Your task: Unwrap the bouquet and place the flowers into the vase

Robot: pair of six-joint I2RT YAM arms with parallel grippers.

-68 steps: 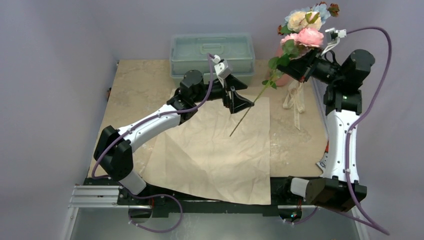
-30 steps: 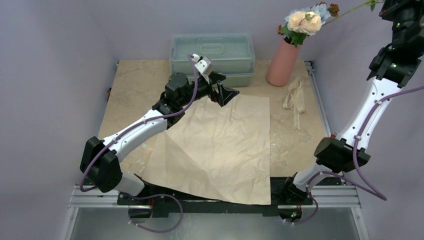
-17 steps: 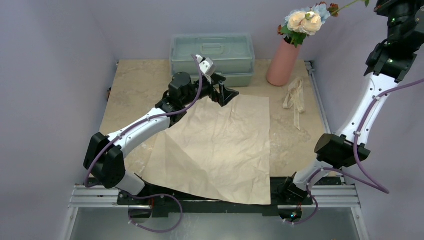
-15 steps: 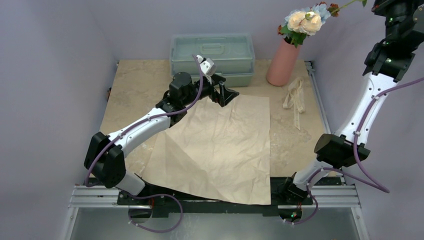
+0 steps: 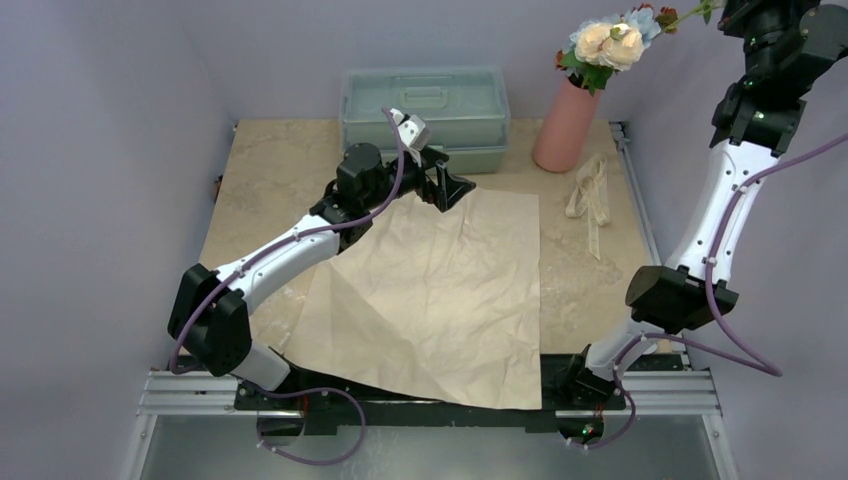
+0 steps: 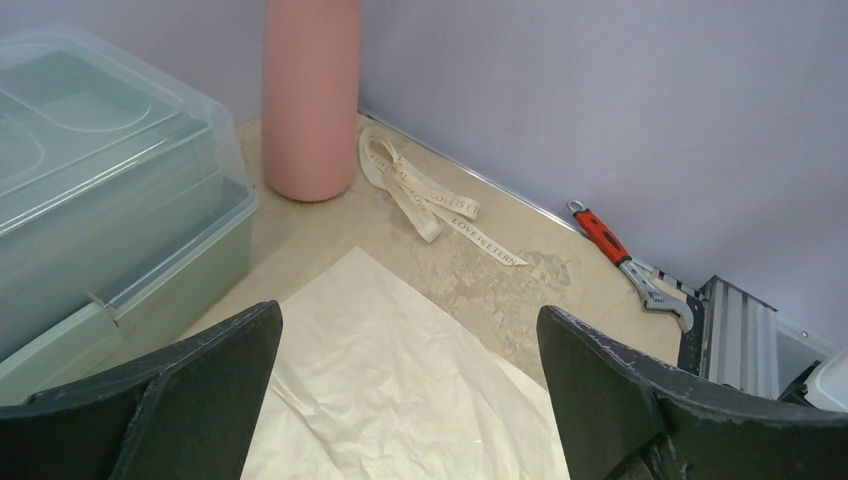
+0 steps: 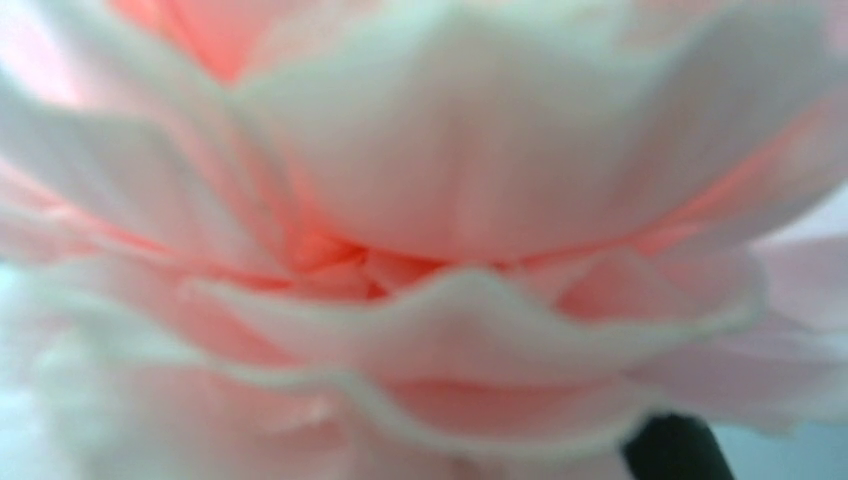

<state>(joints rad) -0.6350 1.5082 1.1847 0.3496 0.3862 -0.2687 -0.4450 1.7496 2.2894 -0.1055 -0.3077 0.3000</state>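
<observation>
Left gripper (image 5: 452, 188) hovers over the middle of the paper's (image 5: 440, 290) far edge, jaws wide apart, nothing in them. It hides part of the box (image 5: 425, 100) front in our top view. The paper's near edge overhangs the table (image 5: 270, 170) front; bare top shows along its left side and between it and the ribbon (image 5: 590, 190). The vase (image 5: 566, 125) stands upright at the back right, with flowers (image 5: 610, 40) in it. Ribbon print reads "LOVE IS ETER…", rest unreadable. A wrench (image 6: 625, 265) lies by the right wall. Right gripper (image 5: 735, 12) is high and cut off by the frame; jaws are closed on the pink flower (image 7: 420, 240), whose stem end is near the flowers. The blurred bloom fills our right wrist view.
</observation>
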